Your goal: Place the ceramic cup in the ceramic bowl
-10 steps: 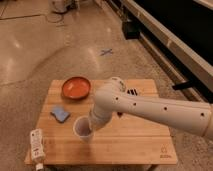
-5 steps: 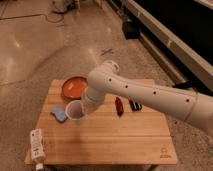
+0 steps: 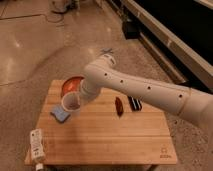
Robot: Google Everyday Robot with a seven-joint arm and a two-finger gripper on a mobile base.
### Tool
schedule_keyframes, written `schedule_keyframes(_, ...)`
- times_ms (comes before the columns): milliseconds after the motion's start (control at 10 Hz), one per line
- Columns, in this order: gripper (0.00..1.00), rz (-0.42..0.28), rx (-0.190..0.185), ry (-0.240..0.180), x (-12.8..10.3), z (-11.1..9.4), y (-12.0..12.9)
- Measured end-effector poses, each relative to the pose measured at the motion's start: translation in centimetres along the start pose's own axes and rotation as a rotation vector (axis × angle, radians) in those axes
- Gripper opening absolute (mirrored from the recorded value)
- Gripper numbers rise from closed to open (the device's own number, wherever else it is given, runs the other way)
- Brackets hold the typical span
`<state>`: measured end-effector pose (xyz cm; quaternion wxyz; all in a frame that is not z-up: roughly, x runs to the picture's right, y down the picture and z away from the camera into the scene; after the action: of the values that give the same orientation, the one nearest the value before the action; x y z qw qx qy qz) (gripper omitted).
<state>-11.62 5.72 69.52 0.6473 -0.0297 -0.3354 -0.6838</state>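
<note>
Farthest left of the ceramic bowl (image 3: 73,84), and toward the near edge of the wooden table (image 3: 107,137), a white bottle (image 3: 36,145) with a printed label lies at the front left corner. Closer to the bowl, to its front left, a blue sponge (image 3: 60,114) lies flat on the wood.

Next comes the ceramic cup (image 3: 70,102), directly in front of the bowl. It is tipped so that its pale inside faces the camera. Its lower edge overlaps the sponge's upper corner in this view, and its top edge covers part of the bowl's near rim. The gripper (image 3: 79,97) is at the cup's right side, at the bowl's front edge, and is clamped on the cup. The cup is not yet in the bowl.

The bowl is near the table's back left corner, with only its orange-red left part visible. The rest is hidden behind the arm (image 3: 135,89).

Right of the bowl lie 2 small items just beside each other: a red object (image 3: 119,106) and a dark object (image 3: 134,103). The white arm passes above them and leaves the picture at the right edge.
</note>
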Motion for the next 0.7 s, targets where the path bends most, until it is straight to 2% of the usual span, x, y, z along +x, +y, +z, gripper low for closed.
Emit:
schedule_keyframes(500, 0.00, 0.006, 0.001, 0.004, 0.2, -0.1, 0.2)
schedule_keyframes(700, 0.00, 0.034, -0.001, 0.046, 2.8, 0.0, 1.4)
